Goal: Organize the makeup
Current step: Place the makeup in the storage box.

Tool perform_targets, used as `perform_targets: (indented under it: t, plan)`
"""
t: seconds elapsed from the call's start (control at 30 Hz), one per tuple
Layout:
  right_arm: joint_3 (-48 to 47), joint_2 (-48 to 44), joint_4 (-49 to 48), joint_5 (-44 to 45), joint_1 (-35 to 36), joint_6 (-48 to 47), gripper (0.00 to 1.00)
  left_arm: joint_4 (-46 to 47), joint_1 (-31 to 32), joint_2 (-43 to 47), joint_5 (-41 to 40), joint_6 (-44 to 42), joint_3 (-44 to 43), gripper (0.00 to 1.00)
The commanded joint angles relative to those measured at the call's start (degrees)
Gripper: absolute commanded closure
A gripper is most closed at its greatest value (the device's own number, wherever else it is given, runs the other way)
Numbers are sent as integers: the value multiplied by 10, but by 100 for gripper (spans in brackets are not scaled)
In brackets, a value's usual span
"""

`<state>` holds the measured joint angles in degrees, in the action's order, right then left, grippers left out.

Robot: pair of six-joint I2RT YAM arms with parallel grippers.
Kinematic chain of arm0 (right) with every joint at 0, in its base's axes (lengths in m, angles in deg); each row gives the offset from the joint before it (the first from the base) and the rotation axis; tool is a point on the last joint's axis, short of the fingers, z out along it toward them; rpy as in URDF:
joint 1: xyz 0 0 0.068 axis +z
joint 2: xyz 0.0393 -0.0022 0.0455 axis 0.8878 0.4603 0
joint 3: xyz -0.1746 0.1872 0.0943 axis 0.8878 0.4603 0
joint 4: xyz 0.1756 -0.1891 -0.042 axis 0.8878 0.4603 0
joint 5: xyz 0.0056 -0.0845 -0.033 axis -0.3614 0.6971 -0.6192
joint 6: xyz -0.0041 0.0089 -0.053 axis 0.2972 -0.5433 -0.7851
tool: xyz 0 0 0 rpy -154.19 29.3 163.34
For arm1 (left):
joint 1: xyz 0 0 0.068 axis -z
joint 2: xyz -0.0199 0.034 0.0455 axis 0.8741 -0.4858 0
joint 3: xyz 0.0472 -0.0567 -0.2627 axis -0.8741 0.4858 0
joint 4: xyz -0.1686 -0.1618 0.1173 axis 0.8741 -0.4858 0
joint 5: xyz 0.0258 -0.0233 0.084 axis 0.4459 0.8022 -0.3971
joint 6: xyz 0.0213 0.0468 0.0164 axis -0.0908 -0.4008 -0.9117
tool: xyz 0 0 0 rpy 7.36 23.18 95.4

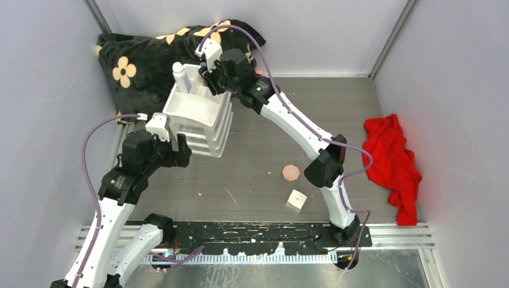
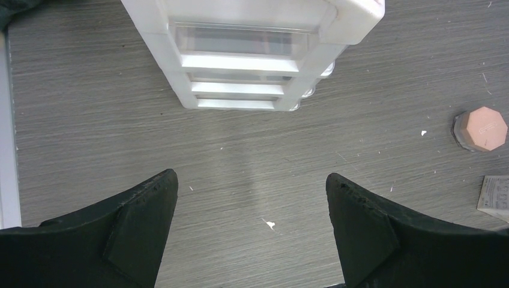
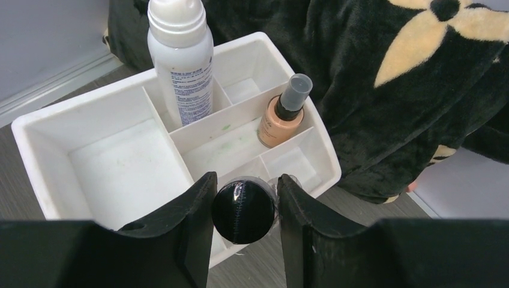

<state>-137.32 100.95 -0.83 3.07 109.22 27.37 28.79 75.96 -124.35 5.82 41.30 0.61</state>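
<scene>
My right gripper [image 3: 243,192] is shut on the small clear jar [image 3: 243,211] with a black lid. It holds the jar over the back right part of the white organizer's top tray [image 3: 36,129]. A white bottle [image 3: 183,60] and a tan dark-capped bottle [image 3: 279,117] stand upright in tray compartments. In the top view the right gripper [image 1: 210,78] is by the white bottle [image 1: 180,75]. The pink-brown octagonal compact [image 1: 291,173] and the white cube [image 1: 296,200] lie on the table. My left gripper [image 2: 252,186] is open and empty over bare table before the drawers.
The white stacked-drawer box [image 1: 198,120] stands at the back left, against a black floral cushion [image 1: 138,66]. A red cloth [image 1: 393,162] lies at the right wall. The compact [image 2: 483,129] and cube [image 2: 495,192] show at the right edge of the left wrist view.
</scene>
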Motion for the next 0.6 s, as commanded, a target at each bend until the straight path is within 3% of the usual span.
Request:
perform_targets:
  t: [0.0,0.3,0.4,0.57]
  plan:
    - [-32,4,-42,-11,-2,11,87,25,1,5,8,-13,1,7]
    - [-9,21,-44,-26,-2,27,87,24,1,8,9,-12,7,7]
    - [9,22,-48,-12,-2,21,76,24,1,8,10,-12,8,7]
    - [20,24,-47,1,-2,17,66,26,1,8,11,-10,12,7]
